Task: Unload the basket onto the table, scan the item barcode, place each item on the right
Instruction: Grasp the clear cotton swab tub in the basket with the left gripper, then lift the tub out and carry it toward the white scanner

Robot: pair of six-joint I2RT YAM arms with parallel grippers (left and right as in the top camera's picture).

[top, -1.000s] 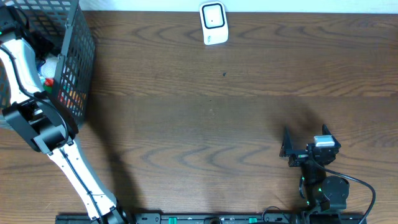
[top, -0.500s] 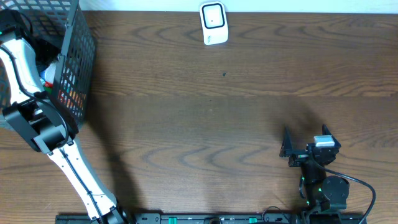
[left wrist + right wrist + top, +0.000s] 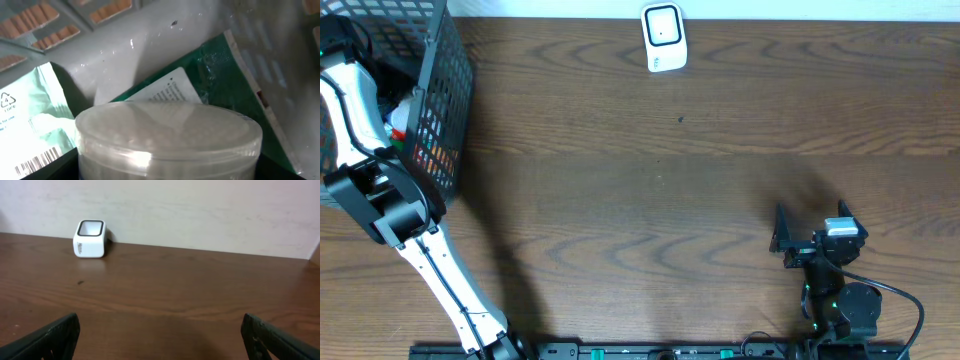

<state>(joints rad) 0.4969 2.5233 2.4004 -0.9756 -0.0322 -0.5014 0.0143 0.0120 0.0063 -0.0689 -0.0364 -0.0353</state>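
In the left wrist view a clear round tub (image 3: 167,130) with a flat lid fills the space between my left gripper's (image 3: 167,167) black fingers (image 3: 52,170), which press against both of its sides inside the basket (image 3: 442,85). Behind the tub lies a dark green pouch (image 3: 227,85) with a white label, and to its left a pale green packet (image 3: 30,127) showing a barcode. The white scanner (image 3: 663,38) stands at the table's far edge, also seen as the scanner (image 3: 90,239) in the right wrist view. My right gripper (image 3: 777,231) rests open and empty low on the right.
The grey plastic basket stands at the far left corner with the left arm (image 3: 360,110) reaching down into it. Bare wooden table (image 3: 650,180) lies between basket, scanner and right arm. A light wall runs behind the scanner.
In the basket the white item under the left arm shifted slightly right, then held still. The right arm has not moved.
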